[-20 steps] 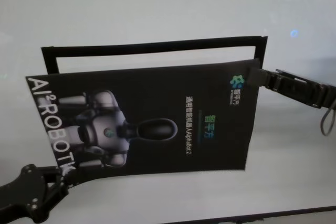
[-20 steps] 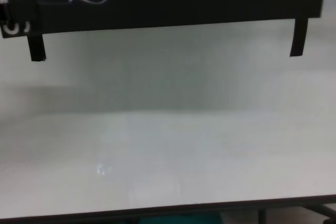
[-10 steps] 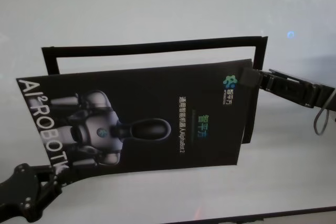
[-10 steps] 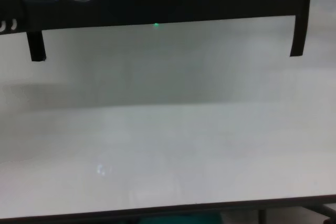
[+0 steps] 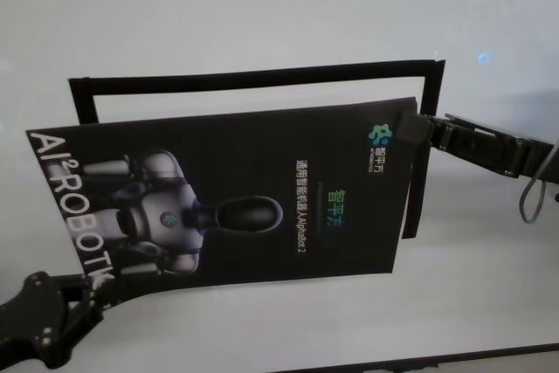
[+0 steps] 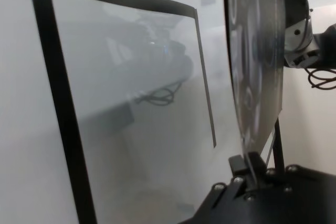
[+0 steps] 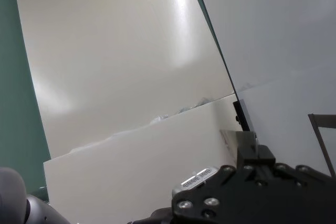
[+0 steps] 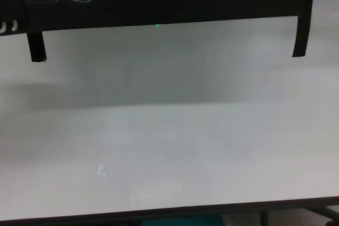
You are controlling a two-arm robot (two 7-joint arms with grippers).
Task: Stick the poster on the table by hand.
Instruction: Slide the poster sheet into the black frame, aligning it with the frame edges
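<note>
- The poster [image 5: 236,203] hangs in the air above the white surface [image 5: 262,6], carried at 2 opposite corners so the glossy sheet stays stretched instead of sagging.
- The left pincer [image 5: 87,290] is closed on the near-left corner, by the big white letters; in the left wrist view the sheet's edge sits clamped between its fingers [image 6: 251,165].
- The right pincer [image 5: 410,128] is closed on the far-right corner, next to the small logo.
- A frame of narrow black strips [image 5: 253,78] lies flat on the surface under and beyond the poster, likely marking where it belongs.
- The poster sits skewed against that frame and overhangs its near-left side, so I judge alignment and lowering are not yet done.
</note>
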